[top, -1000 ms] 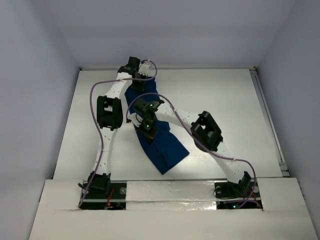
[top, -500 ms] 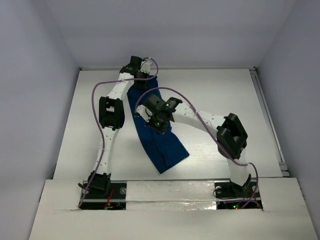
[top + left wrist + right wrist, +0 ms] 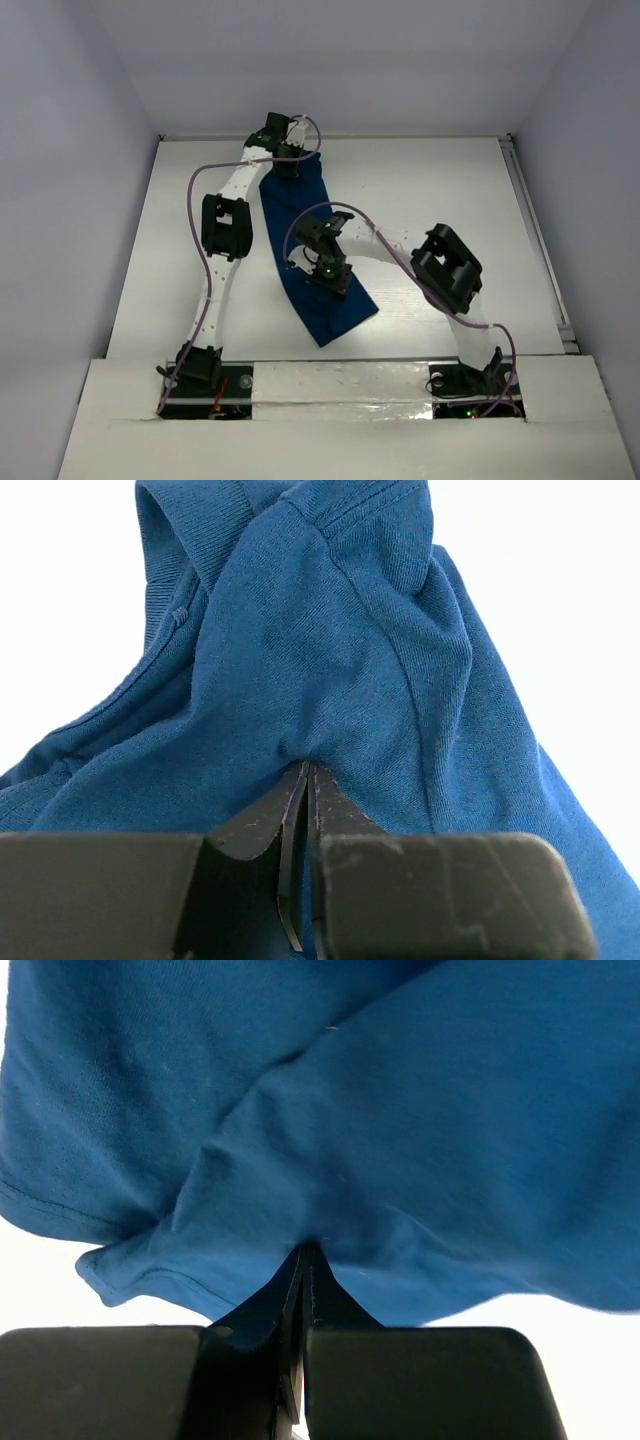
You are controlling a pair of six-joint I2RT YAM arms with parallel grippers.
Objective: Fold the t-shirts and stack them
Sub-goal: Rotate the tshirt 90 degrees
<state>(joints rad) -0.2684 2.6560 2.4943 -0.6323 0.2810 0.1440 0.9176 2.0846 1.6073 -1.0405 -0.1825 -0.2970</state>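
A dark navy-blue t-shirt point(image 3: 300, 215) lies as a long strip from the table's far edge down to the near middle; no white print shows. My left gripper point(image 3: 287, 165) is shut on the shirt's far end, and the left wrist view shows cloth point(image 3: 330, 650) with a seam and ribbed edge bunched at the fingertips point(image 3: 306, 770). My right gripper point(image 3: 330, 275) is shut on the shirt near its lower part, and the right wrist view shows the cloth point(image 3: 400, 1110) and a hemmed corner pinched at the fingertips point(image 3: 305, 1252).
The white table point(image 3: 450, 200) has a metal rail point(image 3: 535, 235) along its right edge. Purple cables loop over both arms. The right arm's elbow point(image 3: 448, 268) stands over the right middle of the table.
My right gripper has moved nearer and slightly right along the shirt, and its elbow shifted back left. The shirt strip now lies straighter. The left gripper moved slightly right at the far edge.
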